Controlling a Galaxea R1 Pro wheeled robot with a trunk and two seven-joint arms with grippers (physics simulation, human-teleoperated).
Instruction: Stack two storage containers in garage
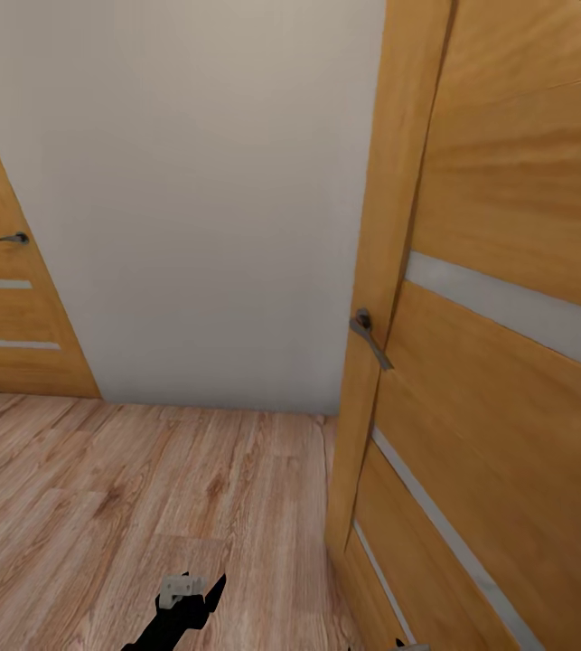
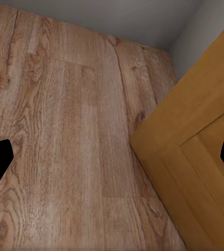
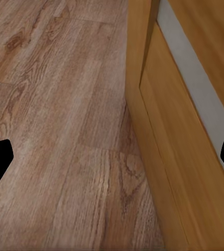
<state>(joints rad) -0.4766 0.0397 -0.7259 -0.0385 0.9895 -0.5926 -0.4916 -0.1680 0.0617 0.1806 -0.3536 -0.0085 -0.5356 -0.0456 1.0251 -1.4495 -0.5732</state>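
wooden door (image 1: 498,362) cut off right | left end effector (image 2: 112,157) fingers wide, empty

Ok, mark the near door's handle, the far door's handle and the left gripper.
Near door's handle (image 1: 370,337): head view, on the metal lever.
Far door's handle (image 1: 10,239): head view, on the dark lever.
Left gripper (image 2: 112,157): left wrist view, midway between the fingertips, open over wood floor.

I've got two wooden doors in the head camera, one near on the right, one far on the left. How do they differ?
The right door stands close and large, swung out towards the robot; the left door sits farther off, smaller, against the wall. The right door's handle is grey metal, angled downward; the left door's handle looks dark and level. Both are honey-coloured wood with pale horizontal strips, above the plank floor.
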